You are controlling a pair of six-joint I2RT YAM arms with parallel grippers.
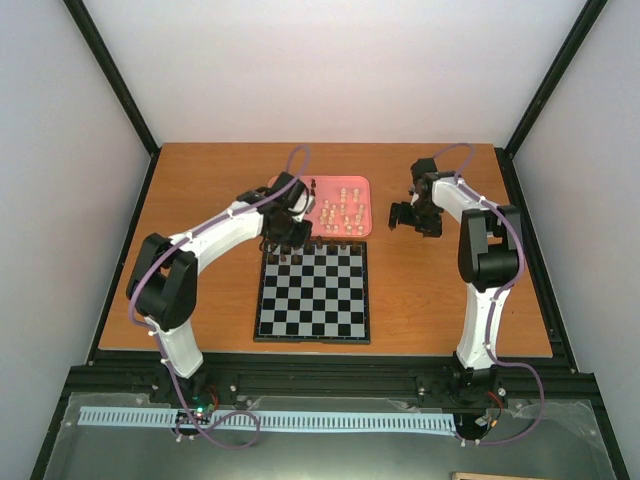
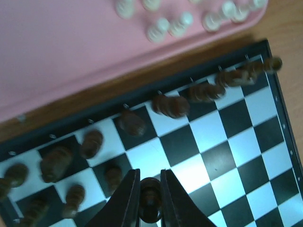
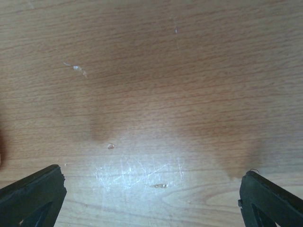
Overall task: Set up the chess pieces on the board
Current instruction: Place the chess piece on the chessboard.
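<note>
My left hand (image 2: 149,182) pinches what looks like a dark pawn (image 2: 150,197) over the board (image 2: 236,118), where a crooked descent could topple neighbouring pieces (image 2: 112,176).

Setting: a robot lab test cell. The enclosure was made of plain white walls (image 1: 340,70) on three sides, joined by black frame struts (image 1: 118,80). A wooden table (image 1: 430,300) sat inside the frame and carried staged props: a board (image 1: 313,292) and a pink tray (image 1: 366,200) of chess pieces (image 1: 340,212). The left arm (image 1: 215,232) and right arm (image 1: 488,250), both white and black, were bolted to a black rail (image 1: 330,382) at the near edge. Purple cables (image 1: 298,153) ran along each arm and looped below the bases. A white slotted cable duct (image 1: 300,420) lay in front of the rail. In the right wrist view the table surface was scratched and scuffed.
</note>
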